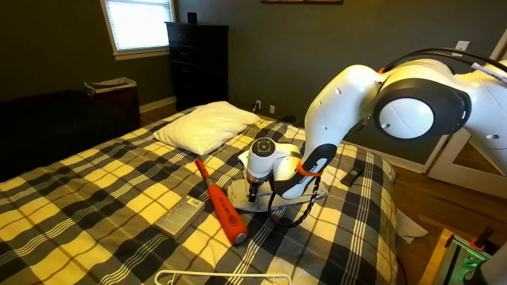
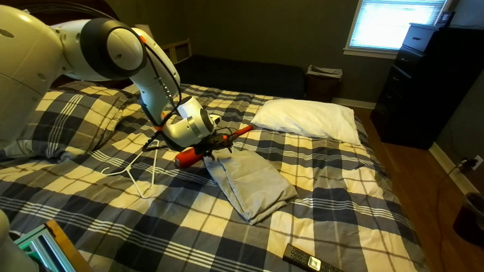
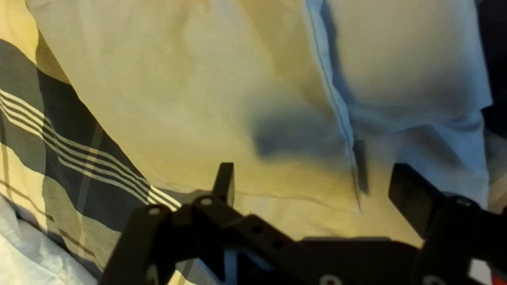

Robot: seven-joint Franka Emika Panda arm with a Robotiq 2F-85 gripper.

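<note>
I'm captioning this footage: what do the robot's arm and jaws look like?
The arm is white with rounded segments, dark joint sections and a round white cap. It has an orange band, black cables and a dark, twisted-looking loop near its end. Small lettering shows by the band. The jaws are black and angular, with two blocky fingers.

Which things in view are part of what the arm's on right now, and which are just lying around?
Part of the job, judging by position:
gray folded cloth, under the pincer
pincer, open, nothing gripped

Apparently just lying around:
red bat, beside the cloth
silver box
white hanger
remote control
white pillow
</note>
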